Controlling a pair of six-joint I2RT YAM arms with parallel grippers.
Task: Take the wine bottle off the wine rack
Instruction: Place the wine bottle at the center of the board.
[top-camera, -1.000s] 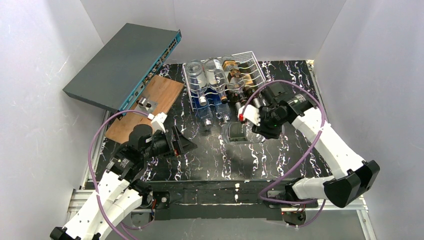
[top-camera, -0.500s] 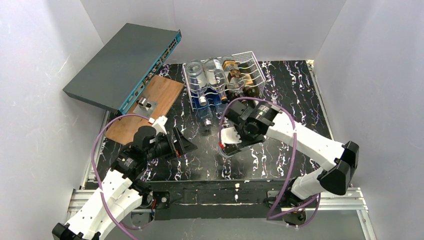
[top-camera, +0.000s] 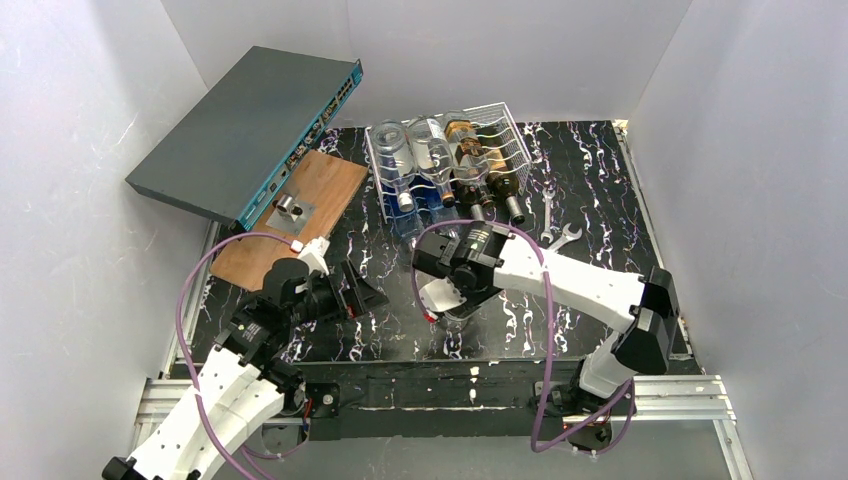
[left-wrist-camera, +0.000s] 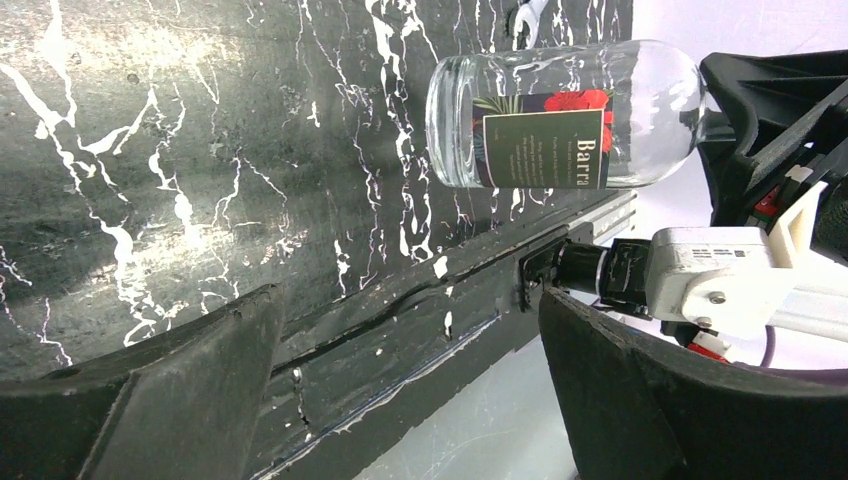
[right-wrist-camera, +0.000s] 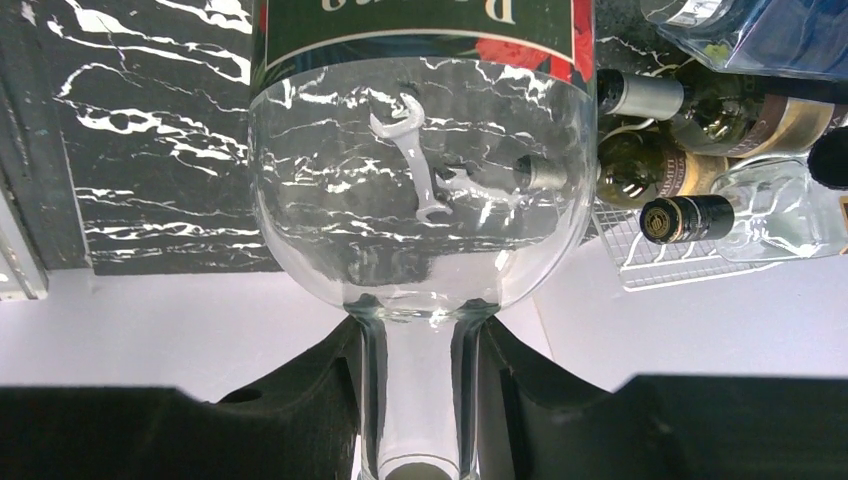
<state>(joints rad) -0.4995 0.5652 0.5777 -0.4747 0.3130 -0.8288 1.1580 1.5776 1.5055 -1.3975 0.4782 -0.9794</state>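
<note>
My right gripper (top-camera: 455, 295) (right-wrist-camera: 418, 385) is shut on the neck of a clear wine bottle (right-wrist-camera: 420, 200) with a dark green label and a red flower. The left wrist view shows the bottle (left-wrist-camera: 560, 120) held out from the black gripper, over the table near its front edge. From above it is mostly hidden under the wrist. The white wire wine rack (top-camera: 505, 125) stands at the back with several bottles in it, apart from the held one. My left gripper (top-camera: 365, 290) (left-wrist-camera: 410, 335) is open and empty, left of the bottle.
A grey network switch (top-camera: 250, 125) leans at the back left over a wooden board (top-camera: 300, 215). A silver wrench (top-camera: 555, 232) lies right of the rack. More bottles (right-wrist-camera: 690, 110) lie at the rack's front edge (right-wrist-camera: 650, 268). The table's front rail (left-wrist-camera: 480, 290) is close.
My right arm has moved a little to the left and turned its gripper, still holding the clear bottle away from the rack. The left arm has barely moved.
</note>
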